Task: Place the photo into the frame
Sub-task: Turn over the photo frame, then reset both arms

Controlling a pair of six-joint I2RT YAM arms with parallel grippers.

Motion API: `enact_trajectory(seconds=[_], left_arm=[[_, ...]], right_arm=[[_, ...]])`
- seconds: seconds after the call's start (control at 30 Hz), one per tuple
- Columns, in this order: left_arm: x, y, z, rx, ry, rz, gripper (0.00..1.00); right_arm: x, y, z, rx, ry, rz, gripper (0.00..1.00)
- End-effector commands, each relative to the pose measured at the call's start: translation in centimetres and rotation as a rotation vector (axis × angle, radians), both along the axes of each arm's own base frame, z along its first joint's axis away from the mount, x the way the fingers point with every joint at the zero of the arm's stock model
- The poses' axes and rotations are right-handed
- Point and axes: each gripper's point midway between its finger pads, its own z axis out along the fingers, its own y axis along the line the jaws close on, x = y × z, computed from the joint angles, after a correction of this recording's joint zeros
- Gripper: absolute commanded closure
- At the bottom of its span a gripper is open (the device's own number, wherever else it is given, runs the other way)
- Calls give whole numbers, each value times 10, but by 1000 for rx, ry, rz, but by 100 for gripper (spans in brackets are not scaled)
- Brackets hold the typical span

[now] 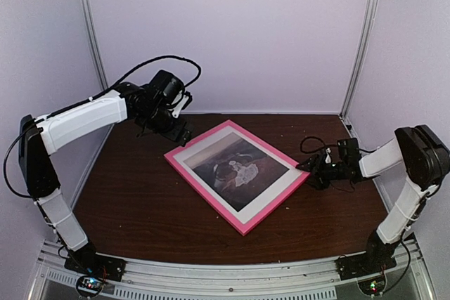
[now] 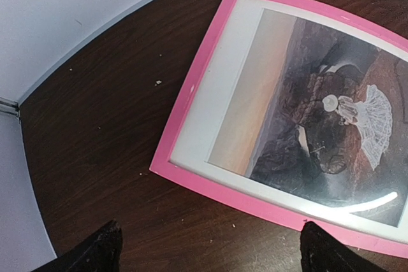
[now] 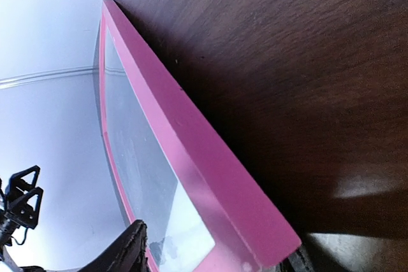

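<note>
Right gripper (image 1: 308, 167): fingers apart, straddling the right corner of the frame (image 1: 207, 189); we see no clamp.
Left gripper (image 2: 210, 254): jaws wide, hovering over the far-left corner, holding nothing.
Frame: flat on the table (image 1: 133, 201), turned diagonally.
Photo (image 1: 235, 166): we find it inside the frame, white border (image 2: 220, 87) around it.

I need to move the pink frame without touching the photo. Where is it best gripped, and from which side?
Probably the pink moulding at the frame's right-hand corner, coming in low from the right, where the right gripper sits. It lies flat and face up on the table, so only its raised outer edge offers a pinch, and that corner juts toward that arm.
</note>
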Motion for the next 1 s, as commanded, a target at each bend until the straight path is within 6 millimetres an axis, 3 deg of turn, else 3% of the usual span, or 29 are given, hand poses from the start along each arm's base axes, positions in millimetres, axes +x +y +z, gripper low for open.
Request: enact_trajectory(seconds=[0.0, 0.2, 0.3, 0.43, 0.6, 0.83, 0.97], left_arm=[[6, -2, 3, -48, -24, 28, 2], [5, -2, -6, -53, -9, 41, 2], [3, 2, -15, -52, 11, 72, 2], [-3, 4, -39, -87, 88, 123, 2], [-14, 7, -73, -165, 190, 183, 2], [-28, 8, -112, -328, 312, 259, 2], [-31, 4, -134, -379, 357, 297, 2]], right_arm=[[-31, -27, -27, -189, 113, -30, 30], [-46, -47, -11, -349, 107, -14, 26], [-44, -60, 3, -463, 72, 3, 25], [-21, -59, 29, -528, -28, 78, 24], [11, -44, 43, -518, -111, 166, 22], [53, -26, 32, -521, -127, 246, 18], [60, -13, 17, -509, -112, 288, 18]])
